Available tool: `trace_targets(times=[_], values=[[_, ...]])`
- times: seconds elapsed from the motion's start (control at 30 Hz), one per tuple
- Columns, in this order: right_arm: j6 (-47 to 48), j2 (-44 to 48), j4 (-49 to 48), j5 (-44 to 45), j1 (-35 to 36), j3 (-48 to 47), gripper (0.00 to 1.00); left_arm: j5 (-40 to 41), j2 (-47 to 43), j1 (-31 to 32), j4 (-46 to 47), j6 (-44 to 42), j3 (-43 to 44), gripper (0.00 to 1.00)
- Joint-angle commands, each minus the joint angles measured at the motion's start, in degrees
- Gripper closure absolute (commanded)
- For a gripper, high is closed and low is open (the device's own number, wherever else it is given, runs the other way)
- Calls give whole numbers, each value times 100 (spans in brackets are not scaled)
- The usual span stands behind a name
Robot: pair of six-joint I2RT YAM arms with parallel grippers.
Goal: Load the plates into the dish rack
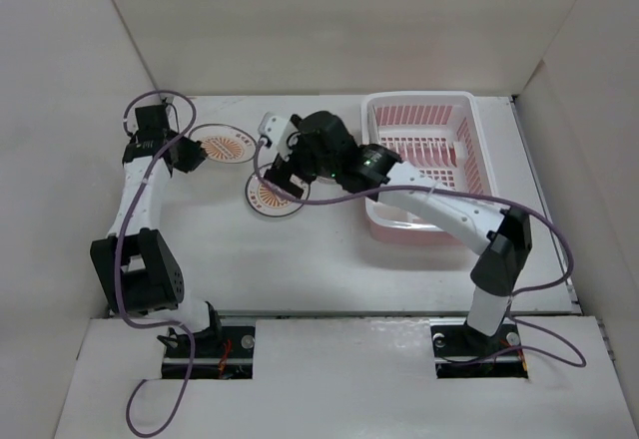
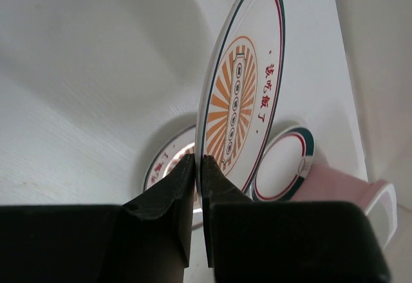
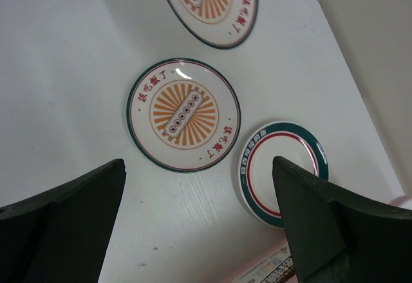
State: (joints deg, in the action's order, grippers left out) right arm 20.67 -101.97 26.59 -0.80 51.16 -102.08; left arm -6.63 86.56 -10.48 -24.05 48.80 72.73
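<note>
The left gripper (image 2: 200, 162) has its jaws pinched on the near rim of the first sunburst plate (image 2: 239, 96). The plate stretches away from the fingertips with its orange face turned to the gripper's right; whether its far edge touches the table (image 2: 84, 90) I cannot tell. Past the fingertips and lower down, the second sunburst plate (image 3: 183, 112) lies flat on the table. Just beside it, to the right, lies the green-rimmed plate (image 3: 283, 167). Farther to this gripper's right stands the pink dish rack (image 1: 419, 97). The right gripper (image 3: 198, 164) hangs with its fingers spread wide, clear of the plates. The second sunburst plate lies below and between those fingers, and the green-rimmed plate lies flat below the right finger. A corner of the dish rack shows just beyond that plate.
</note>
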Motion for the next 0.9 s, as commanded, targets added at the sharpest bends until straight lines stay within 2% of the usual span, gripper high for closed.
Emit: trace_targets(times=[0.0, 0.1, 0.23, 0.37, 0.47, 0.6, 0.73, 0.87], values=[[798, -50, -162, 940, 438, -374, 0, -882, -368, 72, -397, -28, 338, 100], [1027, 2, -584, 994, 562, -67, 0, -1347, -491, 152, -451, 86, 391, 100], [1097, -51, -637, 853, 624, -144, 0, -1797, -684, 275, -504, 253, 338, 100], [1308, -279, -567, 1055, 685, -295, 1, -2026, -825, 380, -670, 368, 628, 100], [1370, -429, -628, 1195, 685, -365, 2, -2184, -895, 792, -575, 673, 699, 100], [1370, -560, -743, 1432, 685, -418, 4, -2299, -957, 1003, -469, 789, 699, 100], [1370, -675, -1050, 1793, 685, -357, 9, -2299, -957, 1057, -469, 789, 752, 100], [1370, -727, -1305, 2074, 685, -163, 29, -2299, -957, 1057, -521, 789, 752, 100]])
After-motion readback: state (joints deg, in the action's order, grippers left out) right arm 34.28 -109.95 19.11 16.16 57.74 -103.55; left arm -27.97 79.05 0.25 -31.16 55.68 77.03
